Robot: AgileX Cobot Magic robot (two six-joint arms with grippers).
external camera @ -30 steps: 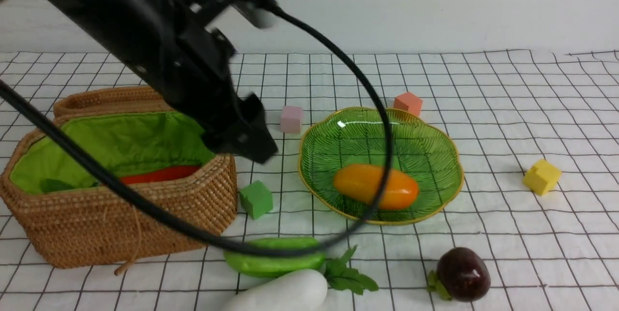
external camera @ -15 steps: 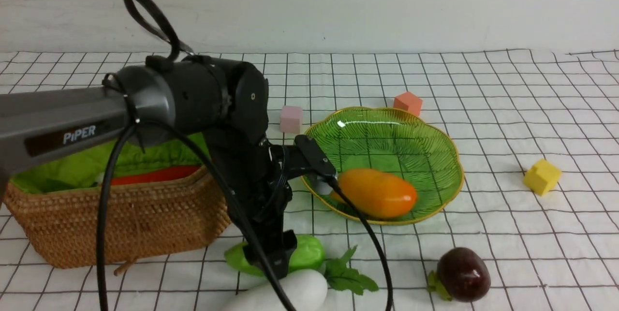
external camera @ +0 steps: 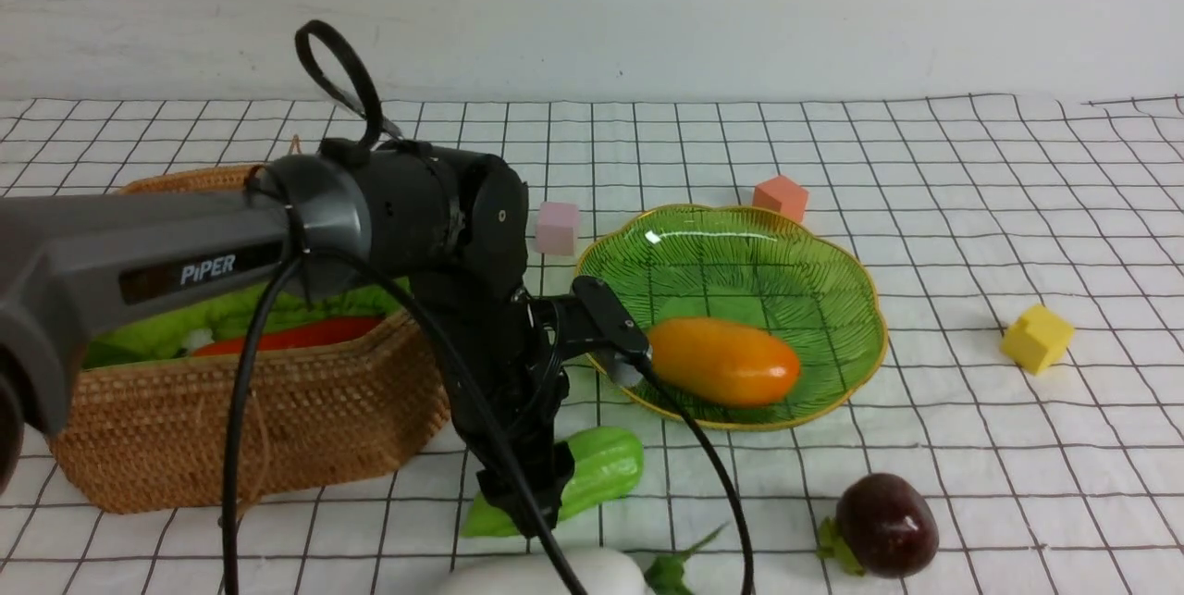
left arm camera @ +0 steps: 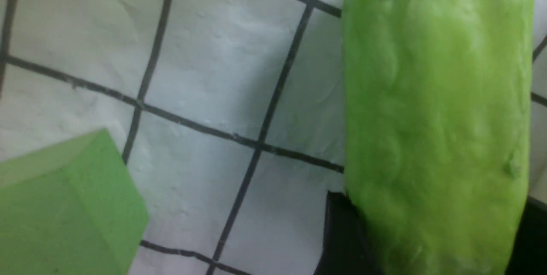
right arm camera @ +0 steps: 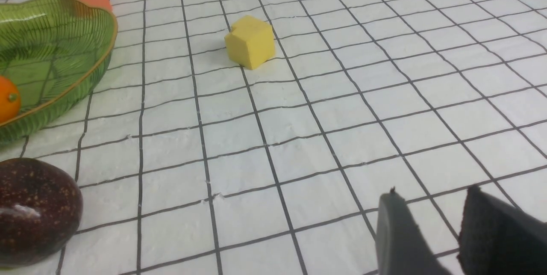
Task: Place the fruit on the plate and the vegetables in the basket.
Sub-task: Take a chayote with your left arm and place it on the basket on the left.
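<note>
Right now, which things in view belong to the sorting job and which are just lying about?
Job: woven rattan basket, orange-red plastic carrot, ribbed green glass plate, orange-yellow oval mango, light green plastic cucumber, white leafy vegetable, dark purple round mangosteen.
Lying about: pink foam cube, orange foam cube, yellow foam cube, green foam cube.

The only readable mark is the word "PiPER", in white letters on the grey link of the left arm (external camera: 139, 264), well up from its jaws
</note>
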